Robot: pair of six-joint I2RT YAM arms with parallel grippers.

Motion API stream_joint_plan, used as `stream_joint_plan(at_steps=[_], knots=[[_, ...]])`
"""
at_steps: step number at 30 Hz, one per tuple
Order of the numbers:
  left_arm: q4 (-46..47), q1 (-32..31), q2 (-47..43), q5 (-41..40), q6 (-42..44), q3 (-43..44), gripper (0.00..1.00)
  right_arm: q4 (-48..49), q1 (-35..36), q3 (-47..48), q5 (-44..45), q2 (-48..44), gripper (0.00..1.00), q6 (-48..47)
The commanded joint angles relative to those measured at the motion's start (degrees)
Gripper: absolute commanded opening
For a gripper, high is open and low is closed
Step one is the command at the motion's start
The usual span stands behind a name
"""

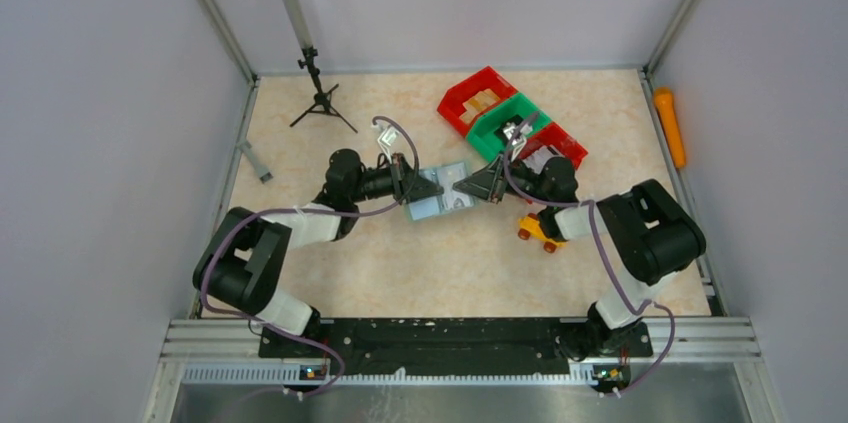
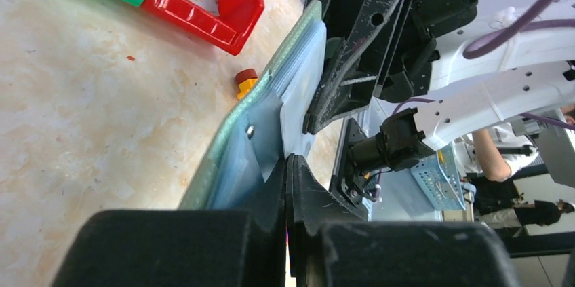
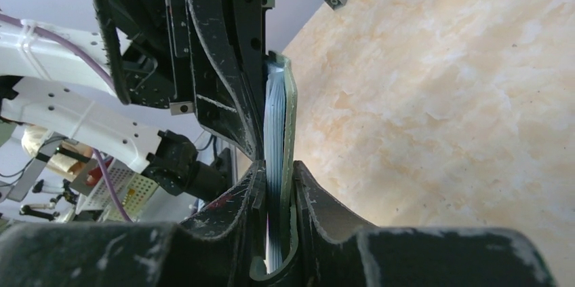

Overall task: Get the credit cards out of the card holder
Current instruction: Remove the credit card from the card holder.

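Note:
The grey-green card holder (image 1: 440, 203) is held up flat between my two grippers at the table's middle. My right gripper (image 1: 468, 186) is shut on its folded edge; the right wrist view shows the green cover (image 3: 290, 117) and pale blue inner leaves between my fingers (image 3: 276, 165). My left gripper (image 1: 422, 187) faces it from the left. In the left wrist view its jaws (image 2: 288, 159) are shut on a thin pale credit card (image 2: 302, 104) standing out of the holder (image 2: 261, 97), with a pink sliver between the pads. Other cards are hidden.
Red (image 1: 472, 98) and green (image 1: 510, 123) bins stand behind the right gripper. A yellow toy car (image 1: 538, 231) sits by the right arm. A small black tripod (image 1: 318, 93) stands at the back left. An orange cylinder (image 1: 670, 125) lies along the right wall.

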Motion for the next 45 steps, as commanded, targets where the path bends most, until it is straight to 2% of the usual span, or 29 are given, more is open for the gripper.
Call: stream_joint_plan(at_steps=[1, 3, 9, 10, 14, 22, 23, 27, 31, 35, 38, 45], knots=[[-1.18, 0.48, -4.32, -3.48, 2.93, -0.42, 0.0, -2.81, 1.62, 1.65, 0.05, -2.63, 0.24, -4.25], [-1.22, 1.64, -4.55, -4.27, 2.46, -1.01, 0.0, -2.38, 1.41, 1.27, 0.46, -2.67, 0.31, -3.98], [-1.82, 3.23, -3.77, -4.8, 1.4, -1.24, 0.0, -0.81, 0.28, 0.49, 0.97, -2.68, 0.3, -2.63], [-1.82, 3.31, -3.59, -4.76, 1.31, -1.2, 0.0, -0.81, 0.14, 0.5, 1.02, -2.52, 0.28, -2.59], [-2.26, 3.47, -2.69, -4.22, 1.03, -0.58, 0.0, -2.23, 0.17, 1.13, 1.29, -2.03, 0.02, -2.57], [-8.2, 3.42, -2.91, -5.92, 3.95, 0.79, 0.01, -11.61, 0.07, 2.75, 4.22, -2.22, 0.0, -5.89], [-9.87, 3.36, -3.25, -6.53, 4.78, 1.05, 0.06, -12.95, 0.01, 2.98, 4.9, -2.0, 0.0, -6.17], [-16.32, 3.25, -4.13, -8.66, 8.54, 2.27, 0.35, -12.62, -0.8, 3.06, 5.68, -0.34, 0.0, -4.45], [-17.07, 3.27, -4.72, -7.98, 12.53, 1.5, 0.6, -12.04, -2.25, 3.1, 5.01, 1.24, 0.0, -2.03], [-18.19, 3.28, -4.05, -8.12, 16.93, 1.48, 0.68, -8.01, -2.99, 3.24, 2.57, 3.51, 0.0, 2.14], [-17.92, 3.25, -0.91, -4.67, 17.71, 3.17, 0.86, -3.13, -3.43, 2.91, 1.11, 4.63, 0.0, 5.92], [-17.48, 3.26, 3.75, -0.8, 18.49, 5.33, 0.9, -4.81, -4.0, 2.45, 0.49, 2.14, 0.0, 6.17]])
